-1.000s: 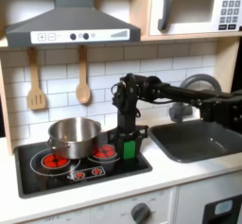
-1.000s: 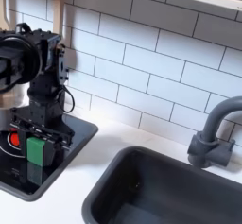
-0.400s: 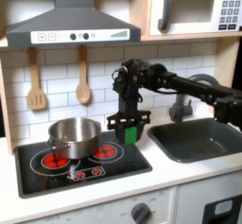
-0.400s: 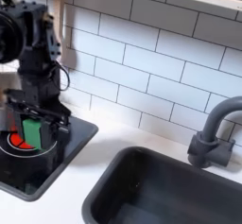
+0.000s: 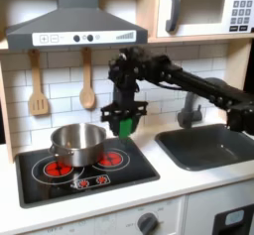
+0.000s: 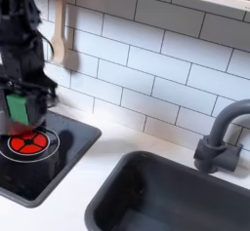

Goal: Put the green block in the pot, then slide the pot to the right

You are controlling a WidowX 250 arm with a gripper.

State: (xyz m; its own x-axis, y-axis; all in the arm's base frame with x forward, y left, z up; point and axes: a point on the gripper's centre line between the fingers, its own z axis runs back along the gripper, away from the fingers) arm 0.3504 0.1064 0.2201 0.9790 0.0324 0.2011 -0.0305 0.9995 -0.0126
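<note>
Hand (image 5: 125, 120) clamped on the green block (image 5: 126, 125) should center above the pot (image 5: 78, 142) before releasing.

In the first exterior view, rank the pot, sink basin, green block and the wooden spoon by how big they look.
1. Dark grey rectangular sink basin
2. Shiny silver round metal pot
3. Hanging wooden spoon, long but narrow
4. Small bright green block, held in the tool
</note>
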